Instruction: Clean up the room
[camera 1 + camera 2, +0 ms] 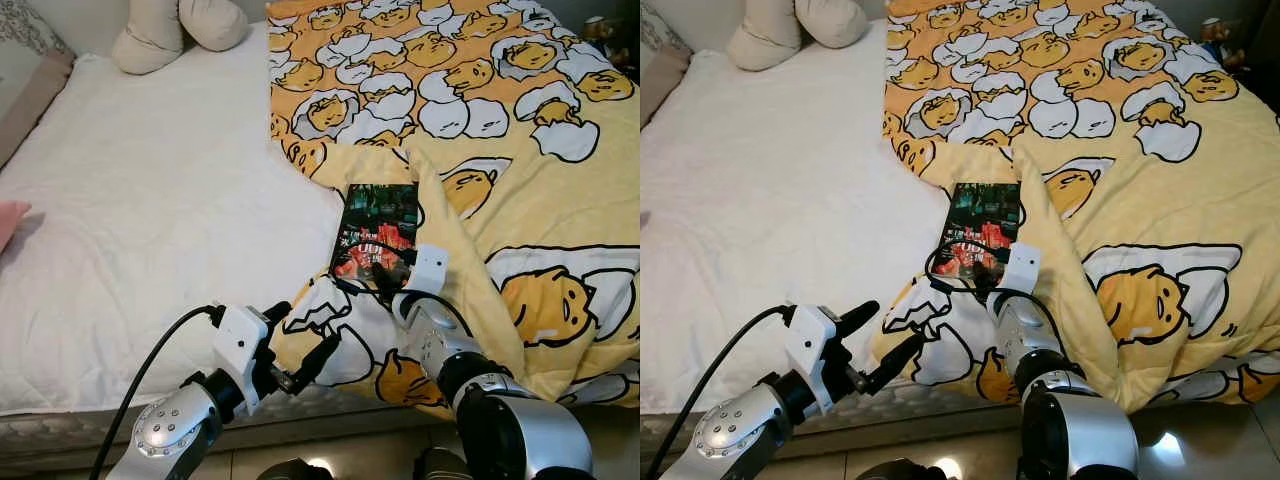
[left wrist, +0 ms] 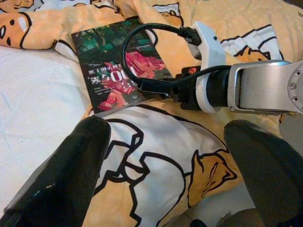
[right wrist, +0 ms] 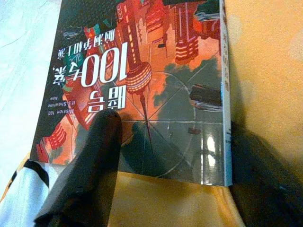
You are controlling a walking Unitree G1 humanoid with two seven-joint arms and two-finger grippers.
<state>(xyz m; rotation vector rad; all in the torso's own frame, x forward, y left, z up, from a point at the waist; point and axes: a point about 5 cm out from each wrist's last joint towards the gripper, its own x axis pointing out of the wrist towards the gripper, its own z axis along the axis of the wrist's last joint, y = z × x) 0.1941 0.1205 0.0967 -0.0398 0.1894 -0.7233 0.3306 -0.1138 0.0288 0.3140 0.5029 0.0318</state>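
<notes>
Right gripper [image 3: 165, 156] spread at the book's [image 1: 378, 228] right edge; left gripper [image 1: 300, 350] open.

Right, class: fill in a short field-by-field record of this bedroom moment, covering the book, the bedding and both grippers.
Book: dark cover with red city artwork, flat on the bed at the blanket's edge
Blanket: yellow cartoon-egg print, rumpled across the robot's right side of the bed
Sheet: white, bare
Pillows: cream, at the head
Right gripper: open, fingers straddling the book's right edge
Left gripper: open, over the blanket at the bed's near edge
</notes>
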